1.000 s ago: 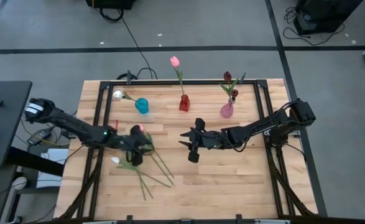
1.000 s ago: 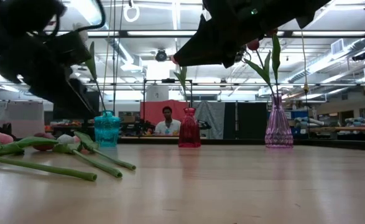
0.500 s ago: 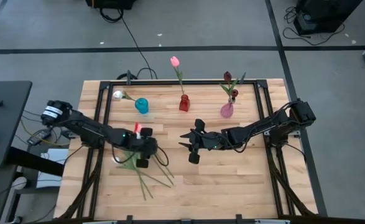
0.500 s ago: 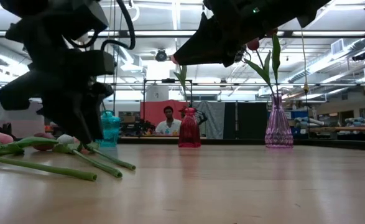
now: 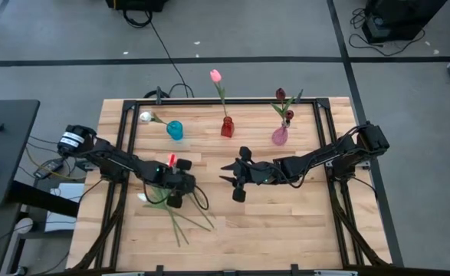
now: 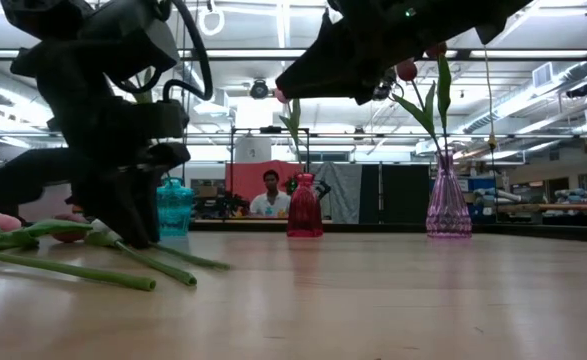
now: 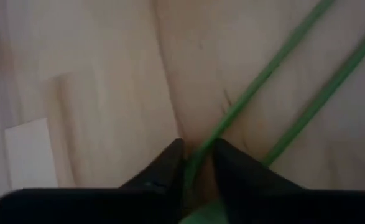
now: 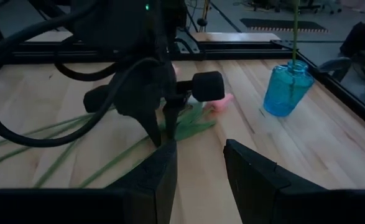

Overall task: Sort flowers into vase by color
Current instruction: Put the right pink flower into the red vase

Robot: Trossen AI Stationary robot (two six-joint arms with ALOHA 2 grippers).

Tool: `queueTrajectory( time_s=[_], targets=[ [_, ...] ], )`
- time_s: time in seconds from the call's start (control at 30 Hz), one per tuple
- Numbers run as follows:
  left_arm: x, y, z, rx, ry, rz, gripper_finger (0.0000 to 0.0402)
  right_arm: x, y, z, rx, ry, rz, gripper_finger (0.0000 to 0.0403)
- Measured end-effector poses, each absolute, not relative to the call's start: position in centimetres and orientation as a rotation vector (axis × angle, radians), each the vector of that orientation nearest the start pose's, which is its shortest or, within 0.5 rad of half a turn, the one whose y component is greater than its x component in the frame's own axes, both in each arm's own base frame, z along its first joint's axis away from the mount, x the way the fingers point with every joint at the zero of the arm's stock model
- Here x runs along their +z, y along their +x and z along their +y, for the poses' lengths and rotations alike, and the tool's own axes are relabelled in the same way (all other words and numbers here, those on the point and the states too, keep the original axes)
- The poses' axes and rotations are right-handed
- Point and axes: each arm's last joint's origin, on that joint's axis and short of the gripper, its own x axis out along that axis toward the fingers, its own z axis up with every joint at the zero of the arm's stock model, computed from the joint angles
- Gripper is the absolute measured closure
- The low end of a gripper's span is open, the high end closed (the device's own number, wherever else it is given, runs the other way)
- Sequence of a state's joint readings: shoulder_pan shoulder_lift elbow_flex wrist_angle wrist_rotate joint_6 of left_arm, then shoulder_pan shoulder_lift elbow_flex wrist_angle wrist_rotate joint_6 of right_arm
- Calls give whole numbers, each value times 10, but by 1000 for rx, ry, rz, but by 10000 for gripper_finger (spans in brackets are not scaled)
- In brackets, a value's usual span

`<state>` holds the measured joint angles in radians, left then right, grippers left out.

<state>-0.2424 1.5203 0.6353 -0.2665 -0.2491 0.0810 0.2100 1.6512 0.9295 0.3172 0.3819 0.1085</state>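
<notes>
Several loose tulips lie in a pile on the table's left half, their stems flat on the wood. My left gripper stands on this pile, fingers pointing down, closing on one green stem. My right gripper hovers open above mid-table, facing the pile. A blue vase holds a white tulip, a red vase a pink one, and a pink vase maroon ones. My left gripper is closing on one tulip's green stem with its two fingers, which lie across it. The fingers come from above, pointing down, with their tips at the table. The stem lies flat on the wood and runs out past the fingertips.
The three vases stand in a row along the far side. A black frame rail borders the table on the left, right and far sides. Bare wood spreads over the near right part. A person sits in the room beyond.
My left gripper has come down from above the table onto the tulip pile, shifting slightly toward the right and near edge, until its fingertips reach the wood. The right arm has kept still.
</notes>
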Motion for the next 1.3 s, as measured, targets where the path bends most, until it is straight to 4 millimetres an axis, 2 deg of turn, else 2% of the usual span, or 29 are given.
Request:
queueTrajectory(
  time_s=[0.07, 0.13, 0.33, 0.5, 0.7, 0.9, 1.3],
  targets=[
    [128, 242, -53, -51, 362, 1119, 367, 213, 346, 63, -178, -6, 378, 257],
    [128, 242, -53, -54, 368, 1116, 390, 212, 346, 63, -178, 13, 381, 257],
    [136, 250, -54, -32, 381, 1103, 397, 207, 344, 62, -231, 44, 427, 257],
    [163, 271, -55, -8, 456, 1019, 399, 207, 344, 62, -235, 52, 427, 257],
    [185, 288, -46, 38, 467, 961, 400, 202, 341, 65, -187, 91, 488, 257],
    [192, 294, -39, 87, 437, 928, 401, 199, 337, 75, -188, 79, 517, 257],
    [192, 294, -38, 119, 445, 928, 401, 190, 329, 72, -267, -13, 622, 259]
  ],
)
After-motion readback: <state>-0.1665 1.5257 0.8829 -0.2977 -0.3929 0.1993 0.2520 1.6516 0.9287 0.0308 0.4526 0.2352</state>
